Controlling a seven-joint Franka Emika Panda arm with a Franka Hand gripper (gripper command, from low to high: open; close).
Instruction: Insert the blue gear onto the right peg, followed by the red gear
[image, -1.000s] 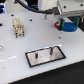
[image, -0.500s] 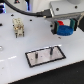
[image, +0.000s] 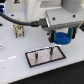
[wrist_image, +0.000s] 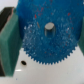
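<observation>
My gripper (image: 61, 35) is shut on the blue gear (image: 63, 38), which hangs above the table just beyond the far right corner of the dark base plate (image: 32, 61). Two thin pegs stand on the plate; the right peg (image: 50, 50) is the one on the exterior view's right, below and left of the gear. In the wrist view the blue gear (wrist_image: 40, 47) fills the picture, lying flat between the two teal fingers (wrist_image: 9, 42). A small grey spot shows at its centre hole. The red gear is out of view.
A small brown and pale fixture (image: 19, 31) stands at the back on the exterior view's left. The white arm body (image: 37, 10) and a black cable (image: 15, 22) hang over the back of the white table (image: 15, 70).
The gripper has come down with the blue gear, closer to the table and the base plate. The plate and pegs have not moved.
</observation>
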